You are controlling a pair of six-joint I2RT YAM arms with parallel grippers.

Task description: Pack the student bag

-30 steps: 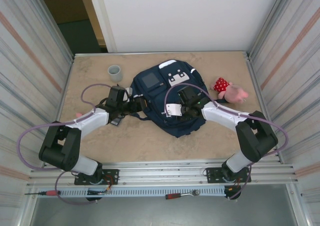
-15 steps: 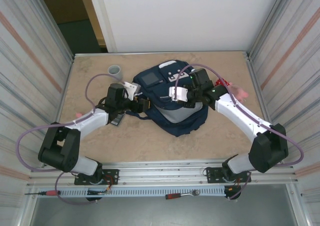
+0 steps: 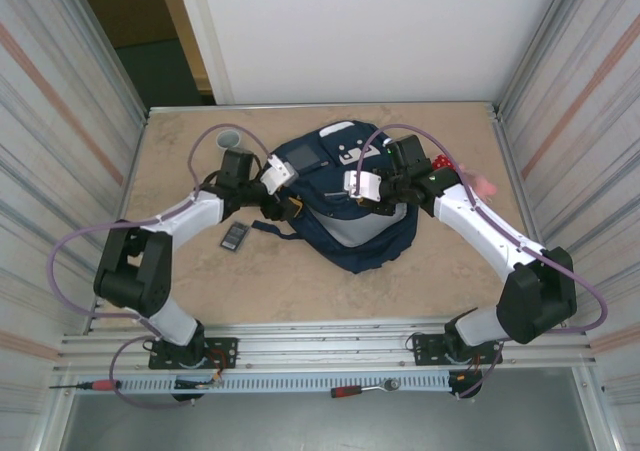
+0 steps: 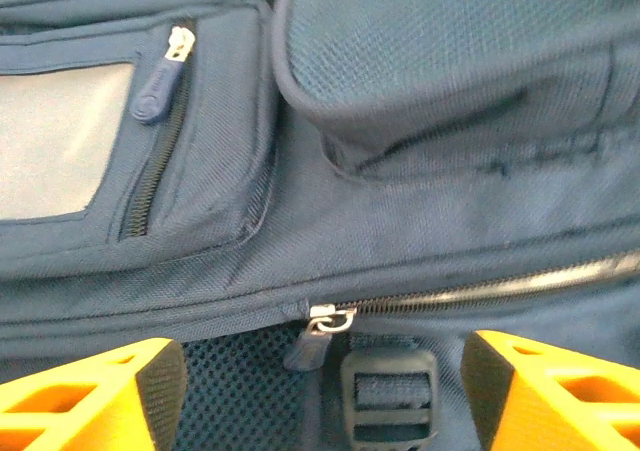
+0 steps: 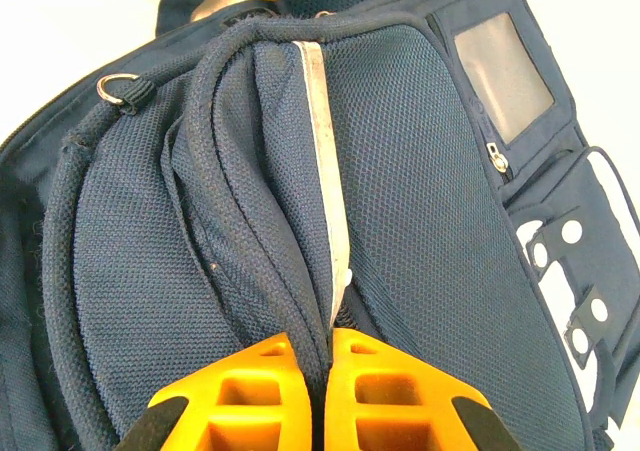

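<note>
The student bag [image 3: 335, 206] lies toward the tabletop's [image 3: 300, 291] far edge, the right gripper [image 5: 325, 371] clamped on its striped fold [image 5: 300, 201], the left gripper [image 4: 320, 381] spread apart over its zipper [image 4: 330, 321], with open surface along the near edge.

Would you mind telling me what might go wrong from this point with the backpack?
The right gripper pinches only a thin fold of the student bag beside its reflective stripe; that fabric may slip free. The open left gripper is lined up on the zipper pull with a strap buckle right beside it, so closing could catch the buckle or mesh instead.
</note>
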